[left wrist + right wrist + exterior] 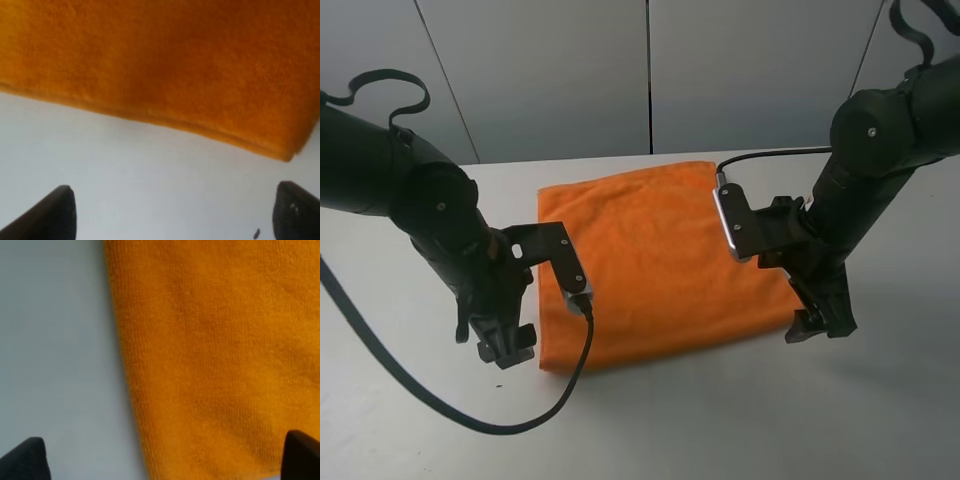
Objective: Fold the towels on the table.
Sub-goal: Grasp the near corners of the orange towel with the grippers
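Observation:
The orange towel [655, 265] lies flat on the white table [720, 420], roughly square, its near edge towards me. My left gripper [506, 346] hangs open just off the towel's near-left corner, over bare table; the left wrist view shows the towel's edge [165, 75] ahead of the dark fingertips [59, 215], which stand wide apart with nothing between them. At the near-right corner my right gripper [820, 326] is open too. In the right wrist view the towel's side edge [210, 355] runs between its spread fingertips [25, 460], which hold nothing.
Grey wall panels [650, 70] stand behind the table's far edge. Bare tabletop surrounds the towel on all sides. A black cable [470, 415] loops from the left arm across the table's front left.

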You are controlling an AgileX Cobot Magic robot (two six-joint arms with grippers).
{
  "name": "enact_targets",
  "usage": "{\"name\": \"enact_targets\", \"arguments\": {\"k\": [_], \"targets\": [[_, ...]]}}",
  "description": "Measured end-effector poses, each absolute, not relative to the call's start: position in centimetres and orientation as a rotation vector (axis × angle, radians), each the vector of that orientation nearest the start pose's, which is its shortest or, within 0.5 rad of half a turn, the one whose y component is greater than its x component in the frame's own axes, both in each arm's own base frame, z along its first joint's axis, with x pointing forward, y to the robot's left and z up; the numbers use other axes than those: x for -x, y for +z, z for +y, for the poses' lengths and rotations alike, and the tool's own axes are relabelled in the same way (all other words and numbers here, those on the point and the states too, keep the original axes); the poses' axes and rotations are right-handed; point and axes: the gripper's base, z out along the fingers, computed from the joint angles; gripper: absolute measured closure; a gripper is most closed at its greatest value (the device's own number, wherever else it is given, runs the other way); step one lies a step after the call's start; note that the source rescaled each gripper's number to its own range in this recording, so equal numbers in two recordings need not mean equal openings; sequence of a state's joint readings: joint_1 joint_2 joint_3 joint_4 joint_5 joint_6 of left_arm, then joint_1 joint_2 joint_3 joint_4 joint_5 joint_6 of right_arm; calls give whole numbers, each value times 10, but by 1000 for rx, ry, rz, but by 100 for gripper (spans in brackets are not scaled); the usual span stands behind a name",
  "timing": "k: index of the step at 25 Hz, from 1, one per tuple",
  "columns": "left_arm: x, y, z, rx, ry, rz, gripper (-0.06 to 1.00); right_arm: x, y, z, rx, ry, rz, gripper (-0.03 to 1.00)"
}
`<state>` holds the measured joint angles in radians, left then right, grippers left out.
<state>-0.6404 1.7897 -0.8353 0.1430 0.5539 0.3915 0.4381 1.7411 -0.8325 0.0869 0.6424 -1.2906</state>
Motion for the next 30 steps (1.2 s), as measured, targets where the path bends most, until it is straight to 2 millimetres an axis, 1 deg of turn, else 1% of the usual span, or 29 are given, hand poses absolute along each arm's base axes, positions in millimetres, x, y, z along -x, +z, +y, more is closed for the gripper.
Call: {"name": "enact_targets", "arguments": {"k": [4, 6, 11, 14, 17, 21, 27, 30], "targets": [[-223, 118, -182, -1692, 76, 2426, -6, -256, 133, 125, 2221, 1, 2033, -3], [-220, 118, -187, -1732, 82, 2378, -6, -256, 133, 125, 2220, 0, 2032, -3], [-221, 119, -189, -1712, 113, 2360, -6, -256, 133, 125, 2220, -4, 2029, -3], [-222, 112, -189, -1728, 137, 2370, -6, -257, 130, 123, 2248, -29, 2025, -3], [-223, 103, -189, -1705, 136, 2404, -6, -258, 126, 121, 2270, -61, 2033, -3], [-222, 102, -193, -1671, 119, 2401, -6, -259, 126, 120, 2285, -85, 2029, -3], [-212, 102, -205, -1722, 108, 2357, -6, -259, 120, 119, 2294, -78, 2047, -3], [-210, 103, -207, -1731, 107, 2346, -6, -259, 120, 119, 2297, -80, 2045, -3]]}}
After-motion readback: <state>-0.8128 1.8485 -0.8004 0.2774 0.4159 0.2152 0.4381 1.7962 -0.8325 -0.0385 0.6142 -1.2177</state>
